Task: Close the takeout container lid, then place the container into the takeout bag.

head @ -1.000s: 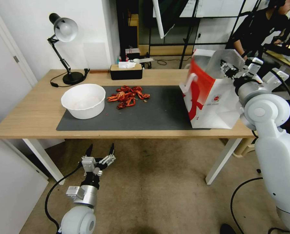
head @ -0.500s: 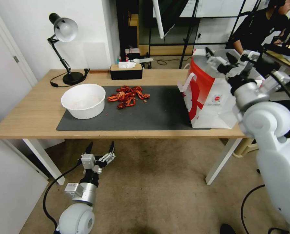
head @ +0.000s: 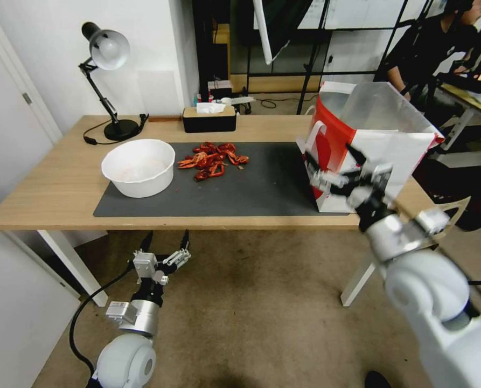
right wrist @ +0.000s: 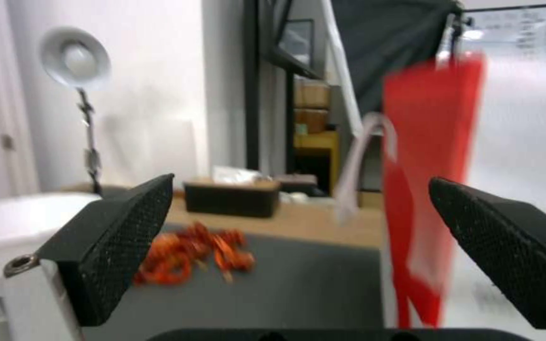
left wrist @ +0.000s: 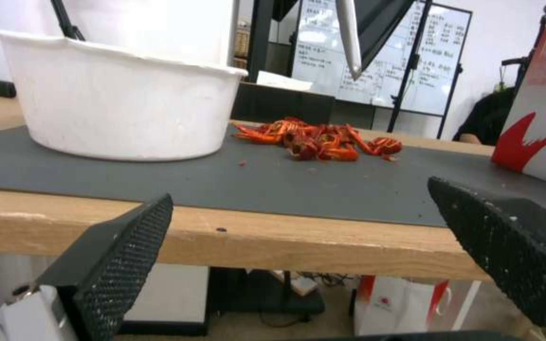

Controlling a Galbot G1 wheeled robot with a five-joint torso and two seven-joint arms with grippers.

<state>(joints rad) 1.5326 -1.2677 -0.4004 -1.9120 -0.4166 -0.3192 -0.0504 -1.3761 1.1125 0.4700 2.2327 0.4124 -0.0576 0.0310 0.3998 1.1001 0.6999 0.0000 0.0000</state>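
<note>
Where one takeout bag (head: 377,148) stands, two spread claws

Setting: an office or lab room fitted out for recording. My wooden surface (head: 62,183) stands on beige carpet (head: 262,302) against a white wall, with a dark mat (head: 240,188), a black desk lamp (head: 108,81) and a tissue box (head: 209,118) on it. Behind it I see black metal stands (head: 310,70) and a whiteboard (left wrist: 374,71) covered in handwriting. A second desk (head: 469,97) sits at far right, with a person seated there. Cables (head: 270,101) trail over the floor.
</note>
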